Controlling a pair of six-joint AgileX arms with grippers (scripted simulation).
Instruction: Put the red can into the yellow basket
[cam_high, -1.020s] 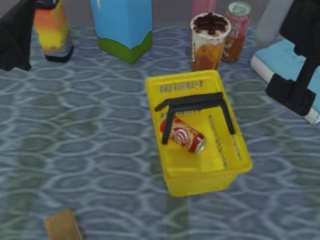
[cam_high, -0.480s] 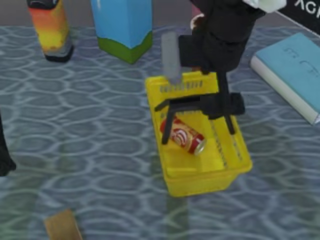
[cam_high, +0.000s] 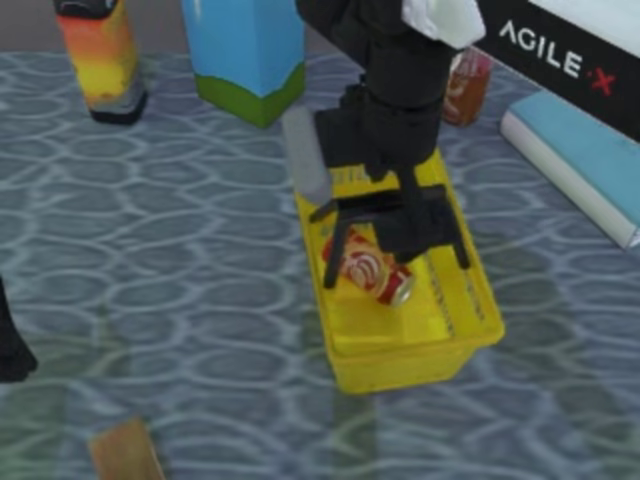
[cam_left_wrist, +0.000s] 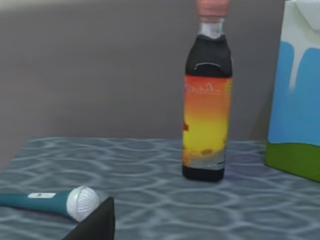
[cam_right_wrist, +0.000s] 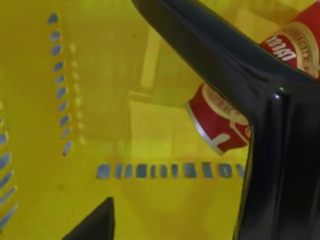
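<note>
The red can (cam_high: 368, 268) lies on its side inside the yellow basket (cam_high: 420, 350), partly under the raised black handles (cam_high: 385, 210). My right gripper (cam_high: 405, 225) hangs over the basket's far half, just above and behind the can, open and holding nothing. In the right wrist view the can (cam_right_wrist: 220, 125) rests on the basket floor (cam_right_wrist: 75, 150) behind a black handle (cam_right_wrist: 235, 70); one fingertip (cam_right_wrist: 102, 215) shows, apart from the can. My left arm (cam_high: 10, 345) is parked at the table's left edge, its gripper open.
Along the back stand an orange-yellow bottle (cam_high: 100, 55), a blue-and-green carton (cam_high: 245, 45) and a slim pink-red can (cam_high: 470, 85). A blue book (cam_high: 580, 150) lies at the right, a wooden block (cam_high: 125, 450) near the front left. A teal microphone (cam_left_wrist: 55, 200) lies near the left gripper.
My right arm swung in from the back right and now reaches down over the basket. The left arm dropped from the back left corner to the left edge. The can stayed put.
</note>
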